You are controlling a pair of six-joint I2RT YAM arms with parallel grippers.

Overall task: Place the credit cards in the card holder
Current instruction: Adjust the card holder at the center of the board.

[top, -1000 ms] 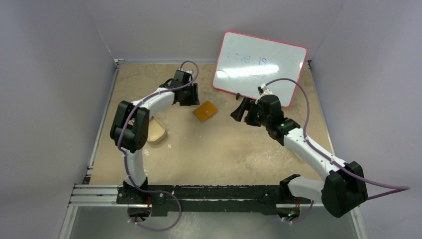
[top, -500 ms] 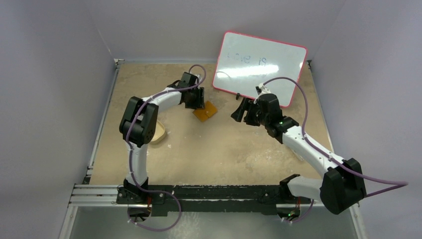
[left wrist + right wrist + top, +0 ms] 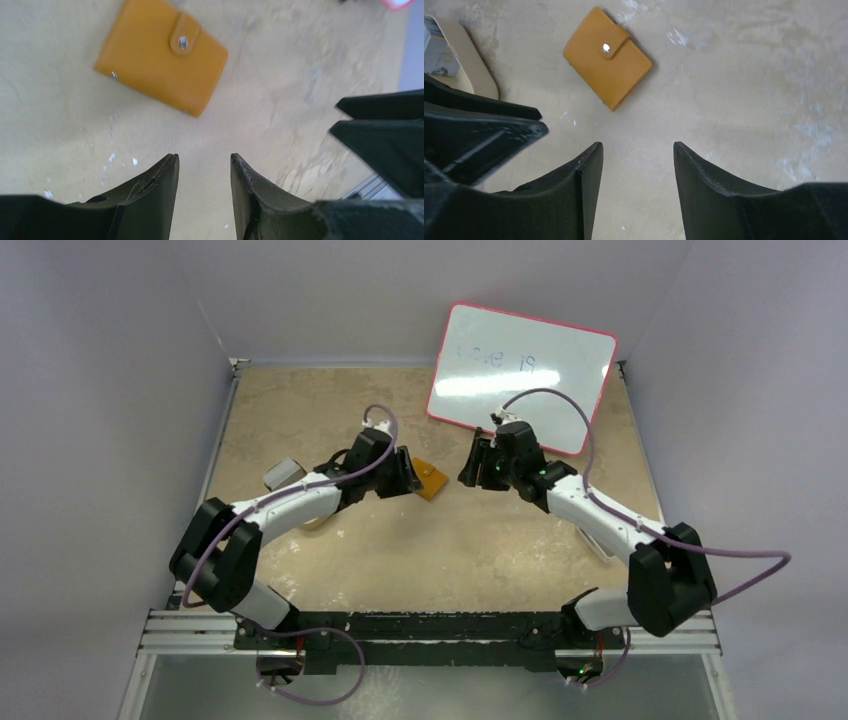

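The card holder (image 3: 431, 481) lies closed on the table, an orange-brown wallet with its snap tab fastened (image 3: 160, 55) (image 3: 606, 57). My left gripper (image 3: 407, 478) (image 3: 202, 157) hovers just left of it, open and empty. My right gripper (image 3: 471, 468) (image 3: 636, 145) hangs a little to its right, also open with nothing between its fingers. In the right wrist view a pale blue credit card (image 3: 436, 50) shows at the top left edge, lying in a beige tray (image 3: 471, 70). Any other credit cards are out of view.
A pink-framed whiteboard (image 3: 520, 378) leans against the back wall behind the right arm. A grey block (image 3: 283, 472) sits behind the left forearm. The beige tray (image 3: 318, 524) is mostly hidden under that arm. Grey walls enclose the table.
The left arm has swung up and back, bringing its gripper from the wallet's far left to right beside it. The right gripper shifted slightly left toward the wallet, and its jaws narrowed.
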